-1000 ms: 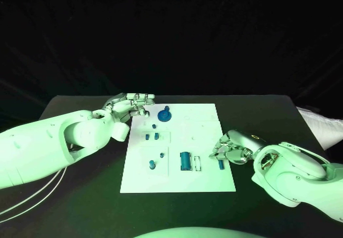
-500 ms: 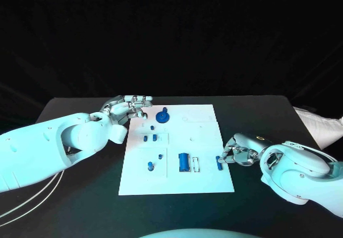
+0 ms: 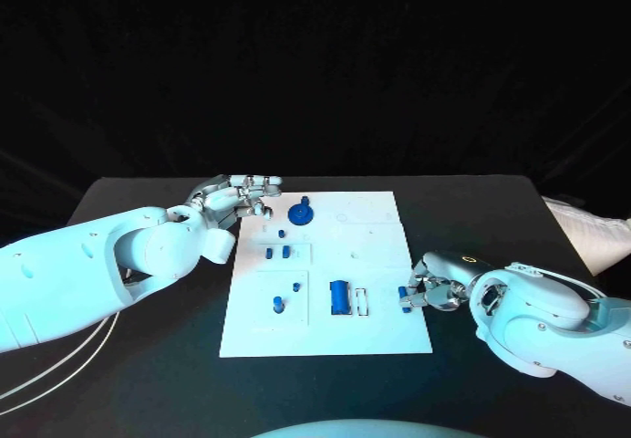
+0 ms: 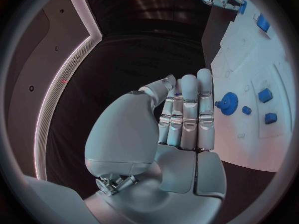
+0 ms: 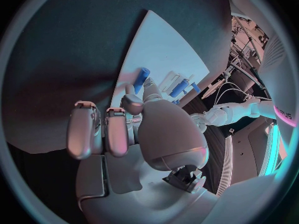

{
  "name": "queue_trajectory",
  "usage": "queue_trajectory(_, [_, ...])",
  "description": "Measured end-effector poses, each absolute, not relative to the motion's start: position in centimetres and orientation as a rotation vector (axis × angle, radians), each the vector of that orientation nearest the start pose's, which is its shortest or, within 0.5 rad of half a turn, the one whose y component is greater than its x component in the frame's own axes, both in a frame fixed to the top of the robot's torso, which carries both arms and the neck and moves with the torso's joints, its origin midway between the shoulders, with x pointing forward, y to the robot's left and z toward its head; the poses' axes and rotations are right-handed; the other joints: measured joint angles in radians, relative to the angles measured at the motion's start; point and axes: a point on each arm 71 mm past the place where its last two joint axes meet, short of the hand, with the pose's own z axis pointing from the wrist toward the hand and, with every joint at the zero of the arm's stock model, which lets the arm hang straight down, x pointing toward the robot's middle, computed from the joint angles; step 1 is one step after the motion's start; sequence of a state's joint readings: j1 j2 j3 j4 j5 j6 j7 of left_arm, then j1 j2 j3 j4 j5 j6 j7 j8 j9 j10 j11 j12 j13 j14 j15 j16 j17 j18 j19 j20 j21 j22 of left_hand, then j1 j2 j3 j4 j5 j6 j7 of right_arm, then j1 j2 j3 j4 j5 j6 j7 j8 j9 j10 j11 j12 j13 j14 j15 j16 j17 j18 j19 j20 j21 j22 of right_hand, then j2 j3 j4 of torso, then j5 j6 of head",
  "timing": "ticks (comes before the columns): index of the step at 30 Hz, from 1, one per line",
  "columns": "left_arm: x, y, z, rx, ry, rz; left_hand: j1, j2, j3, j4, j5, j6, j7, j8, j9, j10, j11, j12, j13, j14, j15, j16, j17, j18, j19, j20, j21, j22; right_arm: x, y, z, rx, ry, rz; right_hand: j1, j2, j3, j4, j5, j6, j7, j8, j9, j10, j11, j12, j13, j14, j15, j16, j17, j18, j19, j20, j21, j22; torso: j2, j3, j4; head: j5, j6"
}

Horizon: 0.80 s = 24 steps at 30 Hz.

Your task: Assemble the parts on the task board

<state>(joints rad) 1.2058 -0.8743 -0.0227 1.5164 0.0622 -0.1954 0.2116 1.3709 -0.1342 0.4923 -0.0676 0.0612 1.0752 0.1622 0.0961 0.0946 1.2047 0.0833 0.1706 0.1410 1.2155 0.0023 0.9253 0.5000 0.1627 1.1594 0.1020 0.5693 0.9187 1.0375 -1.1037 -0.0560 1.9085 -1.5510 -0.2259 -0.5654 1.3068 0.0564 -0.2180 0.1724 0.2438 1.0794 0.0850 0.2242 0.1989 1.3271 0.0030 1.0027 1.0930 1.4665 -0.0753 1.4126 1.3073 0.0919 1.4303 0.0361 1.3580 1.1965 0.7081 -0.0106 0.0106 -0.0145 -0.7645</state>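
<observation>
I see one task board [image 3: 375, 251], a flat white rectangular plate, lying in the middle of the black tabletop [image 3: 131, 196]. I count about eight blue parts on it: one round gear-like disc [image 3: 301, 215] near the far edge, two small blocks [image 3: 277, 253] in the middle, two small pegs [image 3: 279, 302] on the near left, one long upright block [image 3: 341, 297] beside a white slot, and one short cylindrical peg [image 3: 405, 298] at the board's right edge. My right hand [image 3: 435, 286] rests at that right edge, its fingers [image 5: 132, 102] around the short peg, not yet closed on it. My left hand [image 3: 237, 193] sits at the board's far left corner, fingers [image 4: 187, 114] straight and pressed together, holding nothing; the gear disc lies just beside them
</observation>
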Motion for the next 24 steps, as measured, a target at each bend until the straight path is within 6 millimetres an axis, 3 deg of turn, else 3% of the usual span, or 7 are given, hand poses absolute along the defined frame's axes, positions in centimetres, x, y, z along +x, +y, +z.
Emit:
queue_trajectory(9, [49.1, 22.1, -18.3, -1.264, 1.585, -1.55, 0.0, 0.0, 0.0, 0.0, 0.0, 0.0, 0.0, 0.0, 0.0, 0.0, 0.0, 0.0, 0.001, 0.0, 0.0, 0.0, 0.0, 0.0, 0.0, 0.0, 0.0, 0.0, 38.1, -22.5, -23.5, -0.056, 1.963, 0.308, 0.007, 0.003, 0.004, -0.004, -0.003, 0.005, -0.005, 0.001, 0.005, 0.0, 0.0, 0.0, 0.0, 0.0, 0.0, 0.0, 0.0, 0.0, 0.0, 0.0, 0.0, -0.001, 0.0, 0.0001, -0.0005, 0.002, -0.002])
queue_trajectory(15, [49.0, 22.0, -18.3, -1.265, 1.586, -1.55, 0.0, 0.0, 0.0, 0.0, 0.0, 0.0, 0.0, 0.0, 0.0, 0.0, 0.0, 0.0, 0.001, 0.0, 0.0, 0.0, 0.0, 0.0, 0.0, 0.0, 0.0, 0.0, 38.4, -21.2, -23.5, -0.189, 1.924, 0.273, 0.048, 0.005, 0.024, -0.024, -0.111, 0.012, -0.006, -0.005, 0.012, 0.0, 0.0, -0.013, 0.0, 0.0, 0.0, 0.0, 0.001, 0.0, 0.0, 0.0, 0.0, -0.006, -0.001, -0.0001, -0.0006, 0.003, -0.003])
queue_trajectory(18, [49.0, 22.1, -18.3, -1.265, 1.586, -1.55, 0.0, 0.0, 0.0, 0.0, 0.0, 0.0, 0.0, 0.0, 0.0, 0.0, 0.0, 0.0, 0.001, 0.0, 0.0, 0.0, 0.0, 0.0, 0.0, 0.0, 0.0, 0.0, 38.5, -20.5, -23.6, -0.255, 1.9, 0.253, 0.065, 0.009, 0.038, -0.033, -0.134, 0.017, -0.006, -0.005, 0.015, 0.002, 0.002, -0.014, 0.0, 0.0, 0.0, 0.0, 0.001, 0.0, 0.0, 0.0, 0.0, -0.007, -0.001, 0.0, -0.0003, 0.003, -0.003])
queue_trajectory(19, [49.0, 22.1, -18.3, -1.265, 1.586, -1.55, 0.0, 0.0, 0.0, 0.0, 0.0, 0.0, 0.0, 0.0, 0.0, 0.0, 0.0, 0.0, 0.001, 0.0, 0.0, 0.0, 0.0, 0.0, 0.0, 0.0, 0.0, 0.0, 38.5, -20.3, -23.6, -0.271, 1.893, 0.245, 0.07, 0.008, 0.043, -0.036, -0.137, 0.019, -0.004, -0.005, 0.075, 0.0, 0.0, -0.017, 0.0, 0.0, 0.0, 0.0, 0.001, 0.0, 0.0, 0.0, 0.0, -0.007, -0.001, 0.0, -0.0003, 0.004, -0.003])
queue_trajectory(21, [49.0, 22.1, -18.3, -1.265, 1.586, -1.55, 0.0, 0.0, 0.0, 0.0, 0.0, 0.0, 0.0, 0.0, 0.0, -0.003, 0.003, 0.0, 0.001, 0.0, 0.0, 0.0, -0.001, 0.0, 0.0, 0.0, 0.0, -0.001, 38.5, -20.1, -23.6, -0.299, 1.883, 0.234, 0.084, 0.004, 0.054, -0.047, -0.138, 0.019, -0.004, -0.006, 0.136, -0.003, -0.003, -0.017, 0.0, 0.0, 0.0, 0.0, 0.001, 0.0, 0.0, 0.0, 0.0, -0.007, -0.001, 0.0003, 0.0001, 0.005, -0.003])
queue_trajectory(24, [49.0, 22.1, -18.3, -1.265, 1.586, -1.549, 0.0, 0.0, 0.0, 0.0, 0.0, 0.0, 0.0, 0.0, -0.001, -0.004, 0.004, 0.0, 0.001, 0.0, 0.0, 0.0, -0.002, 0.0, 0.0, 0.0, 0.0, -0.001, 38.5, -19.8, -23.6, -0.334, 1.869, 0.221, 0.096, 0.009, 0.069, -0.055, -0.142, 0.019, -0.004, -0.017, 0.137, -0.004, -0.004, -0.021, 0.0, 0.0, 0.0, 0.0, 0.001, 0.0, 0.0, 0.0, 0.0, -0.007, -0.001, 0.0002, 0.0003, 0.005, -0.004])
